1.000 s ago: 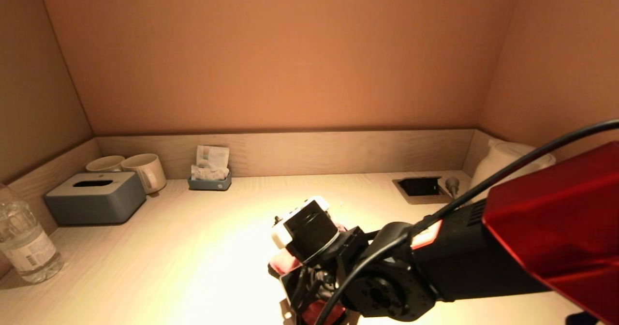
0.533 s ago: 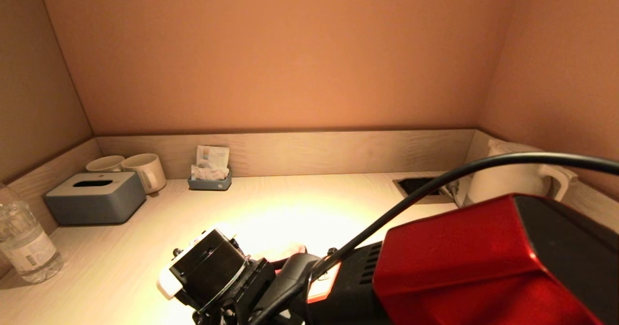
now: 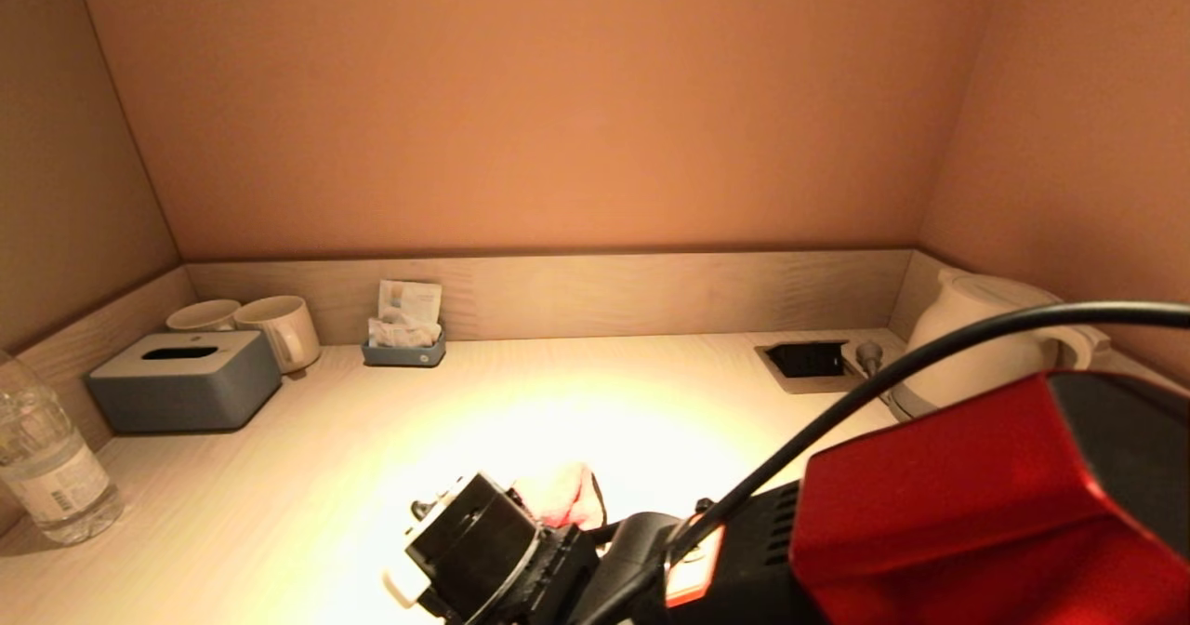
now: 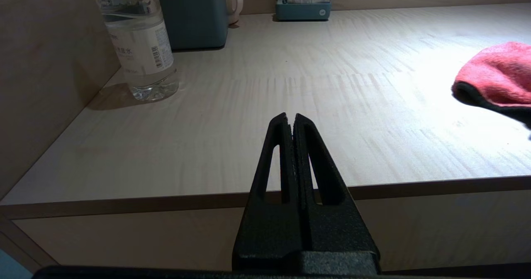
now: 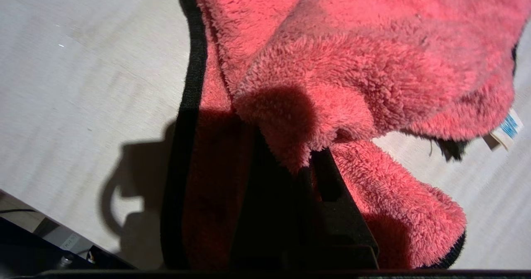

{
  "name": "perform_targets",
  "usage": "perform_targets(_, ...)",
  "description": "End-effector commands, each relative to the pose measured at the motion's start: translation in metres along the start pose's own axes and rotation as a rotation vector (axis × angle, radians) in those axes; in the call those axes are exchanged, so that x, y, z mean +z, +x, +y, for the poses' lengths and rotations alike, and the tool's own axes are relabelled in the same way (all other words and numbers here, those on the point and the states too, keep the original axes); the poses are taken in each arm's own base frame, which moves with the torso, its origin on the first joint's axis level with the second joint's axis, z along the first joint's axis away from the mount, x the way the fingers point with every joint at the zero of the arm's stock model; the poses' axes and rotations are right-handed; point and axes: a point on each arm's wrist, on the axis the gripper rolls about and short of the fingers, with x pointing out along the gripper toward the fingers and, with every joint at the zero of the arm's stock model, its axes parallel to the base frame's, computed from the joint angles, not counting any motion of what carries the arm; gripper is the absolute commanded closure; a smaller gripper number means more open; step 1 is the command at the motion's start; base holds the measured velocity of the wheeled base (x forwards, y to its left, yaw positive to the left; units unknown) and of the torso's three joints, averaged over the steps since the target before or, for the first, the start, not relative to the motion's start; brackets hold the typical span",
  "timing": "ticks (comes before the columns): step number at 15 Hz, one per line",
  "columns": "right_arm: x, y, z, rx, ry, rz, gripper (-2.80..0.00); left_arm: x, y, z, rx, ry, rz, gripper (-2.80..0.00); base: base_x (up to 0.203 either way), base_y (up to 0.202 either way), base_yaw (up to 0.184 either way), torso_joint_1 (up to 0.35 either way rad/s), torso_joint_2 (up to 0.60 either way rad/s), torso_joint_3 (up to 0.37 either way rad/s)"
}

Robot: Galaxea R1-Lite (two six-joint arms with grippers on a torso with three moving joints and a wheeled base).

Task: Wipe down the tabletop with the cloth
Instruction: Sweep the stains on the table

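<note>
A fluffy pink cloth (image 3: 558, 497) with a black hem lies on the pale wooden tabletop (image 3: 372, 439) near its front middle. My right gripper (image 5: 300, 167) is shut on the cloth (image 5: 340, 63) and presses it down on the tabletop; in the head view the fingers are hidden behind the right wrist. The cloth also shows at the edge of the left wrist view (image 4: 498, 75). My left gripper (image 4: 289, 119) is shut and empty, parked at the table's front edge (image 4: 124, 198) on the left.
At the back left stand a grey tissue box (image 3: 181, 378), two mugs (image 3: 279, 327) and a small sachet tray (image 3: 403, 351). A water bottle (image 3: 46, 462) stands at the left wall. A white kettle (image 3: 985, 346) and a recessed socket (image 3: 807, 360) are at the back right.
My right arm swept the cloth left across the front of the table, then came back a little to the right. The left arm has not moved.
</note>
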Motion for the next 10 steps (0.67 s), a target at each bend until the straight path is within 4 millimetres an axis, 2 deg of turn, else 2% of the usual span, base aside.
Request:
perform_targets(1,-0.006,-0.017,-0.025,-0.027,0.045,-0.011,0.0,0.0,0.0,0.0,-0.001,0.0,0.001,0.0,0.0,0.0,0.0,0.0,0.0,0.0)
perform_targets(3,-0.011,-0.028,-0.056,-0.071,0.103,-0.015,0.0,0.0,0.0,0.0,0.001,0.0,0.001,0.0,0.0,0.0,0.0,0.0,0.0,0.0)
perform_targets(6,-0.014,-0.034,-0.081,-0.113,0.149,-0.015,0.0,0.0,0.0,0.0,0.001,0.0,0.0,0.0,0.0,0.0,0.0,0.0,0.0,0.0)
perform_targets(7,-0.015,-0.035,-0.084,-0.118,0.151,-0.013,0.0,0.0,0.0,0.0,-0.001,0.0,0.001,0.0,0.0,0.0,0.0,0.0,0.0,0.0)
perform_targets(10,-0.016,-0.03,-0.129,-0.204,0.229,-0.003,0.0,0.0,0.0,0.0,0.001,0.0,0.001,0.0,0.0,0.0,0.0,0.0,0.0,0.0)
